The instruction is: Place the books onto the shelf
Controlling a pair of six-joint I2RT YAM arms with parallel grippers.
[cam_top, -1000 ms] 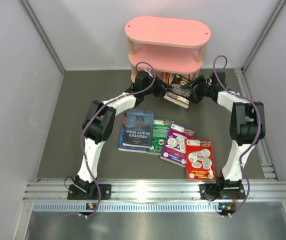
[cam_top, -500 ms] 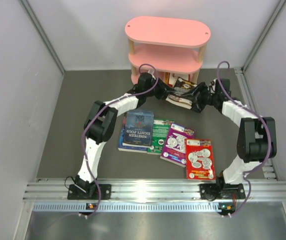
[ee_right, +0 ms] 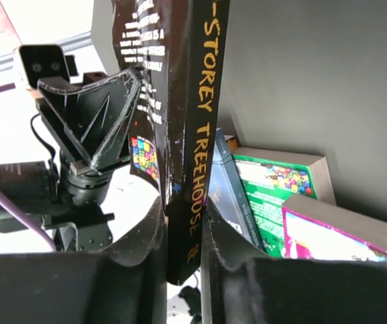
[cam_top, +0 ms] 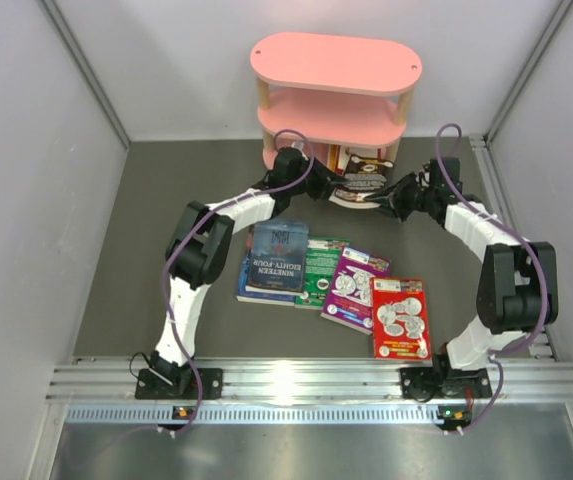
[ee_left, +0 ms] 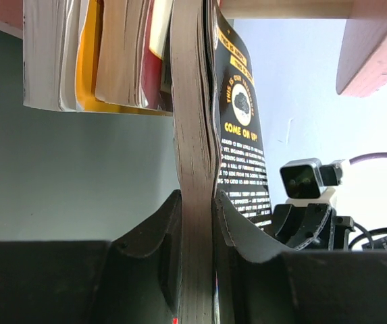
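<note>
Jaws of both grippers, you see, clamp one black book (cam_top: 361,178): left gripper (ee_left: 196,202) on its pages, right gripper (ee_right: 183,216) on its spine, just before the shelf (cam_top: 336,62); other books (cam_top: 331,275) lie nearer you

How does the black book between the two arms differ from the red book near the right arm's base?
The black book is clamped by the left gripper and right gripper at the shelf; the red book lies free, flat on the table. The black book bears yellow lettering; the red book pale circles. Both are paperbacks.
</note>
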